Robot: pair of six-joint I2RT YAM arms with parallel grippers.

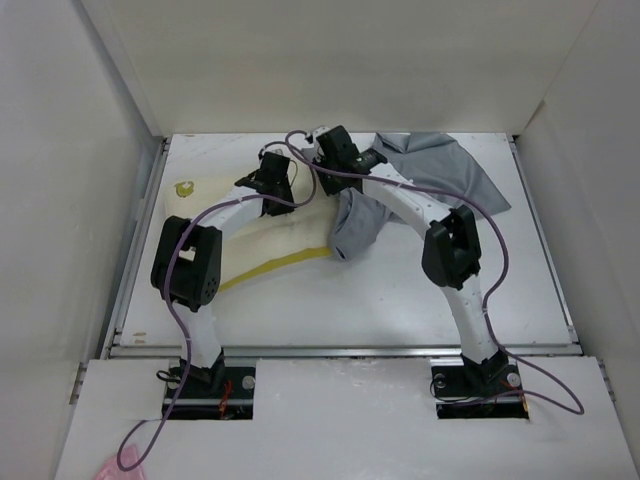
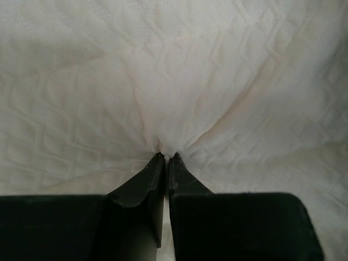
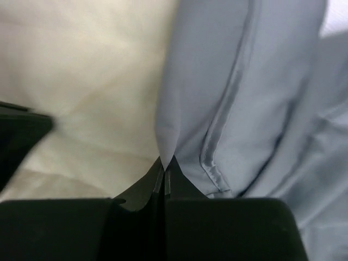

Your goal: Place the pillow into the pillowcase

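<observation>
Pillow left of centre on table; cream, yellow edge facing the arm bases, small yellow tag near its far-left corner. Pillowcase grey and crumpled, far right of centre, its left part bunched against the pillow's right end. Left gripper on the pillow's far side, fingers pressed together on a pinch of quilted pillow cover, creases radiating from the tips. Right gripper where grey cloth meets pillow, fingers clamped tight on a fold of pillowcase; hemmed edge just right of the tips.
</observation>
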